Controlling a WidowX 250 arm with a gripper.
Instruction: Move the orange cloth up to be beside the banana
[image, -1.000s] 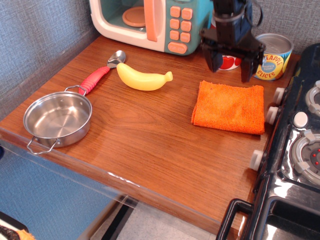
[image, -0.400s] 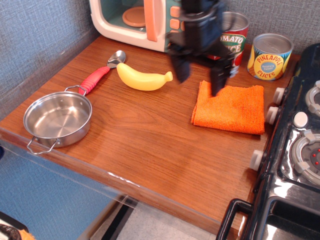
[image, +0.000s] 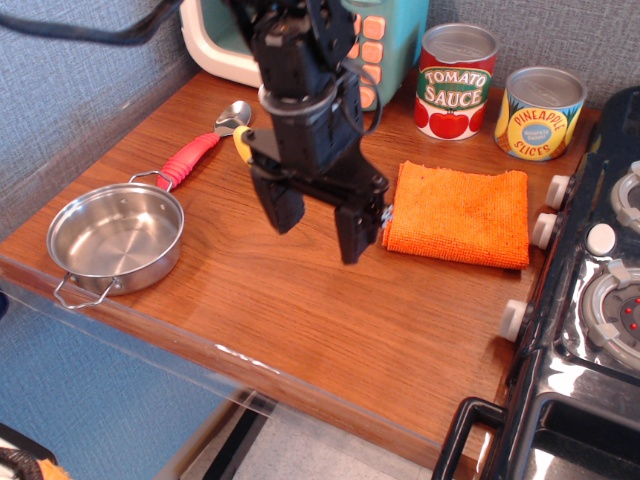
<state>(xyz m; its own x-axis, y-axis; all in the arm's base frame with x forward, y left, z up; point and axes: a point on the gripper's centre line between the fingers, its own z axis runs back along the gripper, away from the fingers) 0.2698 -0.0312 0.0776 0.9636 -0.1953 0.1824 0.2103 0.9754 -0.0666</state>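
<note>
The orange cloth (image: 462, 214) lies flat on the wooden table at the right, in front of the two cans. The banana (image: 242, 142) is almost wholly hidden behind the arm; only a small yellow tip shows beside the spoon's bowl. My gripper (image: 318, 222) hangs over the table just left of the cloth, fingers pointing down. It is open and empty. Its right finger (image: 355, 230) is close to the cloth's left edge; I cannot tell if they touch.
A steel pan (image: 116, 240) sits at the front left. A red-handled spoon (image: 198, 148) lies behind it. A toy microwave (image: 220, 40) stands at the back, with a tomato sauce can (image: 455, 80) and a pineapple can (image: 539, 112). A black toy stove (image: 600, 290) borders the right.
The gripper has swung from above the cans at the back right, leftward and forward, to the cloth's left side. It now hides the banana. The cloth has not moved.
</note>
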